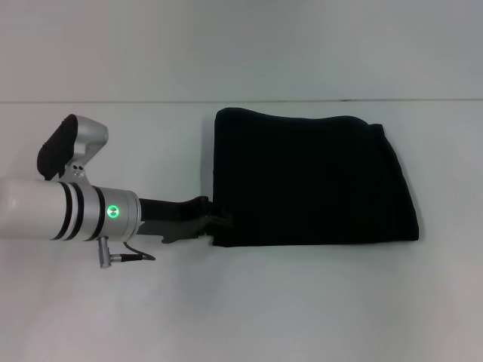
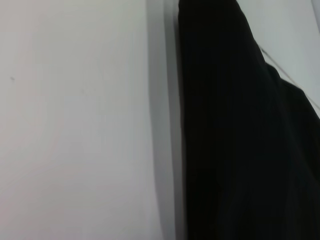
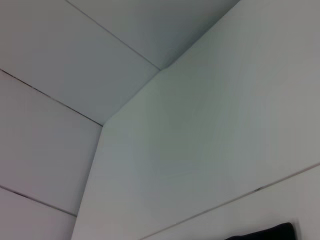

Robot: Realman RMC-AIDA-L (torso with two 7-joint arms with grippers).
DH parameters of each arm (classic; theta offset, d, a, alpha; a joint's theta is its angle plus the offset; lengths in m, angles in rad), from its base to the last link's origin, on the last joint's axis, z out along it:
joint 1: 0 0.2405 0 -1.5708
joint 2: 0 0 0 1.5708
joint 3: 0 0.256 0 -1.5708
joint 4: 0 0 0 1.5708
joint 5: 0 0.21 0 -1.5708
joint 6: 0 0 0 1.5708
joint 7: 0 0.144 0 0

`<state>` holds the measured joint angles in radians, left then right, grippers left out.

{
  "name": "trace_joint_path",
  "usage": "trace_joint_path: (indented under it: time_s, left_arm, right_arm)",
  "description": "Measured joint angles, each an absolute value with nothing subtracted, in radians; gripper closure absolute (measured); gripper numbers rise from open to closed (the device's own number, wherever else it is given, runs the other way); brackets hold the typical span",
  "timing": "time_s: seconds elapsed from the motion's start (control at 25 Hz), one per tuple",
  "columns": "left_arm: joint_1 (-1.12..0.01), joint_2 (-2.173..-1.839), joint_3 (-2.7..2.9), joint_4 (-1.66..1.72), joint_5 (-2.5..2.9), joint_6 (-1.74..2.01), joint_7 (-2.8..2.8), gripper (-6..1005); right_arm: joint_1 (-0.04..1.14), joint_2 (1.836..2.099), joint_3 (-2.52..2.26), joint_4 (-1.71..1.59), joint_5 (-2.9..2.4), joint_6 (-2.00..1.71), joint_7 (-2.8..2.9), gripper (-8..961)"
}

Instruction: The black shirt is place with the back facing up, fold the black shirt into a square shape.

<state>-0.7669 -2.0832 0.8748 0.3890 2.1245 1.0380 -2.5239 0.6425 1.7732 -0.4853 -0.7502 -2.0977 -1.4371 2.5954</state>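
Black, and low over the table, the left gripper [image 1: 217, 220] reaches in from the robot's left, its fingertips meeting the near left corner of the large black soft-fabric shirt [image 1: 309, 181]. The tips blend into the dark cloth, so I cannot tell whether they are apart, together, or pinching the hem.

That shirt lies folded into a rough rectangle on the plain white table [image 1: 241, 309], right of centre in the head view, its far edge slightly wavy and its right side layered and rounded. No lettering shows on the upper face. In the left wrist view the shirt [image 2: 240, 140] fills one side of the picture, its straight folded edge running beside bare tabletop [image 2: 75, 125].

Nothing else stands near the cloth, and nothing blocks the gripper's reach.

Behind the gripper, the left arm's white and silver forearm [image 1: 68, 210] lies nearly level, a green light [image 1: 114, 211] glowing on its wrist ring.

Only a sliver of dark fabric [image 3: 265, 233] appears in the right wrist view, beneath pale panelled surfaces; the right gripper is out of sight.
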Motion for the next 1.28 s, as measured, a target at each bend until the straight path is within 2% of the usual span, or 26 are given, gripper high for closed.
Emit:
trace_joint_path:
  time_s: [0.52,0.64,0.84,1.04,1.28]
  left_arm:
    - [-0.784,-2.089,0.940,0.397,2.126,0.991,-2.519,665]
    - [-0.784,-2.088,0.942,0.400,2.126,0.991,-2.519,798]
    - [-0.786,-2.086,0.943,0.409,2.140,1.003,-2.522,936]
    - [-0.775,-2.078,0.932,0.429,2.141,1.064,-2.516,934]
    - [-0.680,-2.077,0.904,0.524,2.141,1.163,-2.525,934]
  right_arm:
    - [0.644,1.773,-0.477,-0.750,-2.097,-1.439,2.596,236]
    - [0.644,1.773,-0.473,-0.750,-2.097,-1.439,2.596,236]
    - [0.646,1.773,-0.466,-0.750,-2.096,-1.438,2.597,236]
    - [0.646,1.774,-0.466,-0.750,-2.095,-1.436,2.597,236]
    - [0.648,1.775,-0.466,-0.747,-2.097,-1.438,2.597,236]
